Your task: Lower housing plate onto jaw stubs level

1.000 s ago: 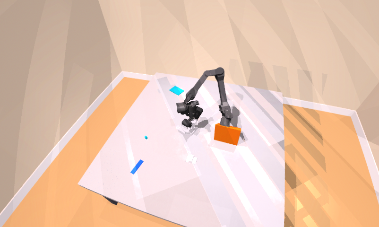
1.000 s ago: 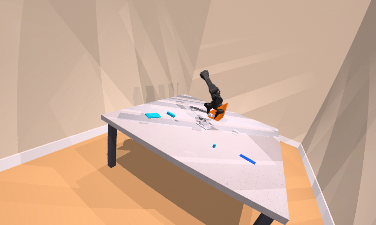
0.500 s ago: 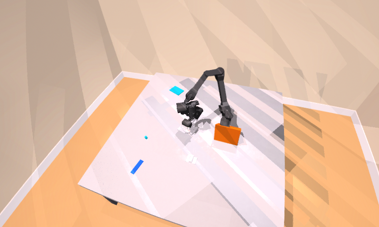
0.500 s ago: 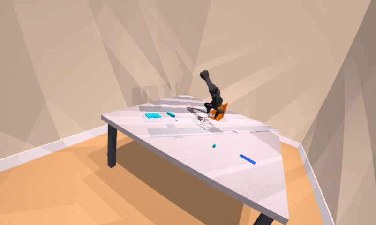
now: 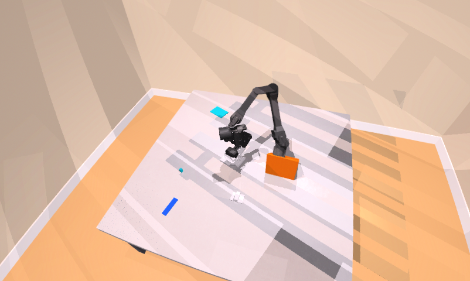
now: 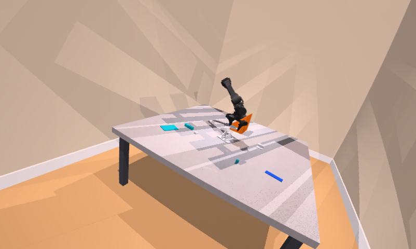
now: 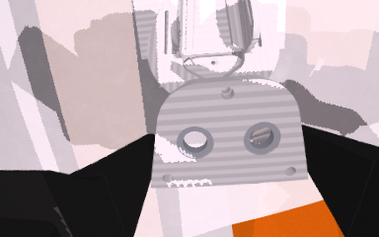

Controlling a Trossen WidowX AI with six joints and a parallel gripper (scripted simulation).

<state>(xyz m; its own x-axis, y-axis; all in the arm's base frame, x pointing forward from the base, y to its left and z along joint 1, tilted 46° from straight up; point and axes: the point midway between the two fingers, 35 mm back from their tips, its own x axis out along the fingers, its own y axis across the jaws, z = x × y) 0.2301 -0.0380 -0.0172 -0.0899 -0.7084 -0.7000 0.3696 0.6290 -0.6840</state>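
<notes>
The housing plate (image 7: 228, 114) (image 6: 233, 126), pale grey with a rounded edge, two large ringed holes and several small ones, is held between the black fingers of my gripper (image 7: 224, 137) (image 6: 234, 127). The gripper is shut on its two sides. In the exterior view the plate is up off the table. The white jaw assembly (image 7: 213, 30) (image 6: 226, 136) stands on the table; in the wrist view it shows beyond the plate's rounded edge, partly covered by it. The pins and stubs cannot be made out clearly. In the top view the hand largely hides the plate.
An orange panel (image 5: 282, 166) (image 7: 285, 222) stands by the arm's base. A white stepped block (image 5: 237, 197) (image 6: 260, 146), a teal piece (image 5: 180, 170) (image 6: 236, 161), a blue bar (image 5: 170, 206) (image 6: 274, 176), a cyan sheet (image 5: 218, 112) (image 6: 169, 127) and a cyan block (image 6: 189, 126) lie around.
</notes>
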